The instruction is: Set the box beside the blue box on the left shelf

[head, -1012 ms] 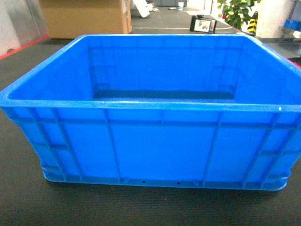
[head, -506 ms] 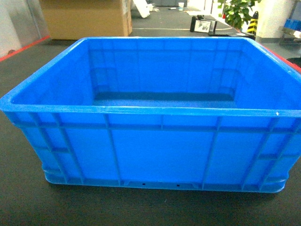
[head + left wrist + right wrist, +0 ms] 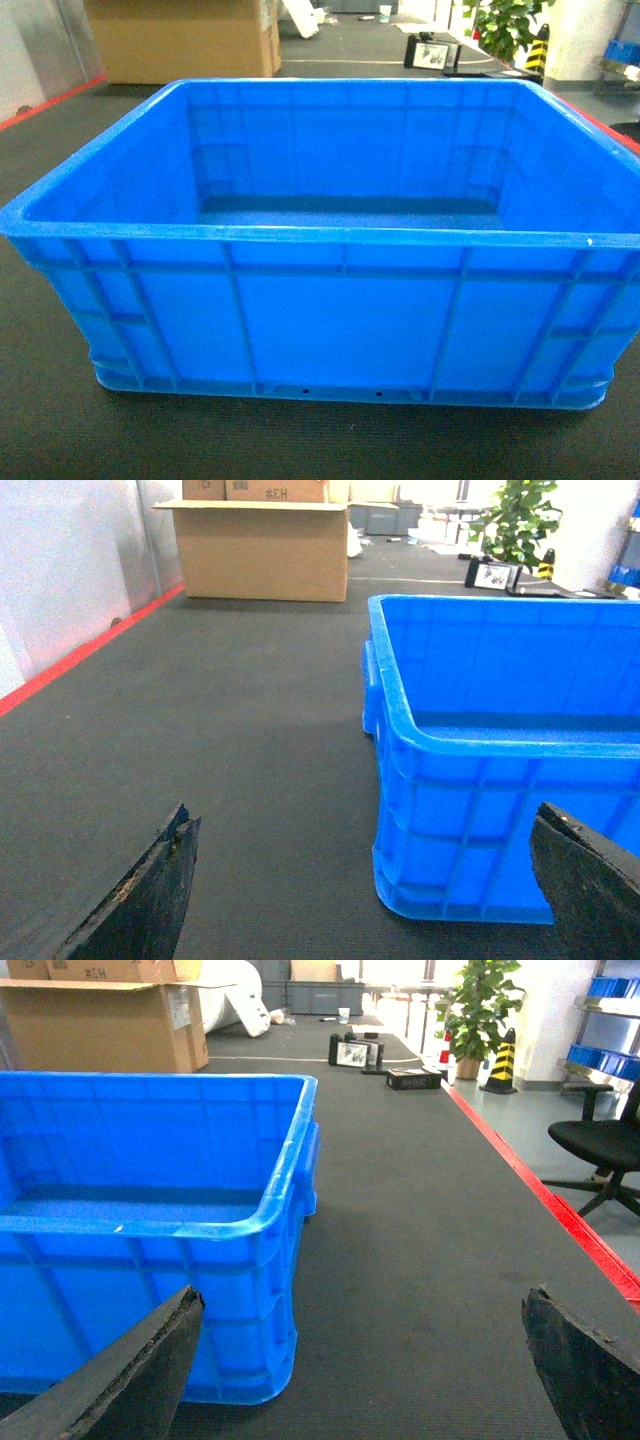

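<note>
The box (image 3: 330, 300), a large bright-blue crate with a thick rim and ribbed walls, stands empty on the dark floor and fills the head view. Neither gripper shows there. In the left wrist view my left gripper (image 3: 364, 815) is open, low over the floor, in front of the near left corner of the box (image 3: 470, 830). In the right wrist view my right gripper (image 3: 363, 1295) is open too, facing the near right corner of the box (image 3: 200, 1300). Neither touches it. The left shelf and the other blue box are out of view.
A big cardboard carton (image 3: 185, 40) stands behind the crate, with a potted plant (image 3: 505, 25) at the back right. Red floor lines (image 3: 70, 660) (image 3: 545, 1200) run along both sides. A black office chair (image 3: 600, 1150) and a rack with blue bins (image 3: 610, 1020) are at the right.
Compared with one second ago the crate sits slightly lower and a touch smaller in the head view. Since half a second ago nothing has moved.
</note>
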`<state>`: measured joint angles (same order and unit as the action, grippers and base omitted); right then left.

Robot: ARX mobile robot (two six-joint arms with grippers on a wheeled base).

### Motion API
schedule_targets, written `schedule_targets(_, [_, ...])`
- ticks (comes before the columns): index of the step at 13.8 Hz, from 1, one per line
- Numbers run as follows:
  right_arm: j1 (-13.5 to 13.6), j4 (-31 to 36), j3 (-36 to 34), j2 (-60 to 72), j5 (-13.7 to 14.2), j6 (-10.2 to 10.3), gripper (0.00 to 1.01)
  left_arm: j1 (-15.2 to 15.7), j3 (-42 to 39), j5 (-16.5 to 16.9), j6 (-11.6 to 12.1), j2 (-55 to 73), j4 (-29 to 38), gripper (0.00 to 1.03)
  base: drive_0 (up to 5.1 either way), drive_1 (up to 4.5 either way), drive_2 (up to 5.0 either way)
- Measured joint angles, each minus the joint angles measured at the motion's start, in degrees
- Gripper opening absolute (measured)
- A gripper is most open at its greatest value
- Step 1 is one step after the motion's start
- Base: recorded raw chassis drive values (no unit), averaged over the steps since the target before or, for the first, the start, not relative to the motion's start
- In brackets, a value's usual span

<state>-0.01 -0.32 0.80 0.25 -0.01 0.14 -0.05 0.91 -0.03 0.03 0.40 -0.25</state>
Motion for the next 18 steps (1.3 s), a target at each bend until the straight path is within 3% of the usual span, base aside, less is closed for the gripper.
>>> schedule_targets(18, [0.0, 0.0, 0.0, 0.0, 0.0, 0.0, 0.98, 0.0, 0.0, 0.0, 0.0, 0.0, 0.0, 0.98, 0.0, 0.0, 0.0])
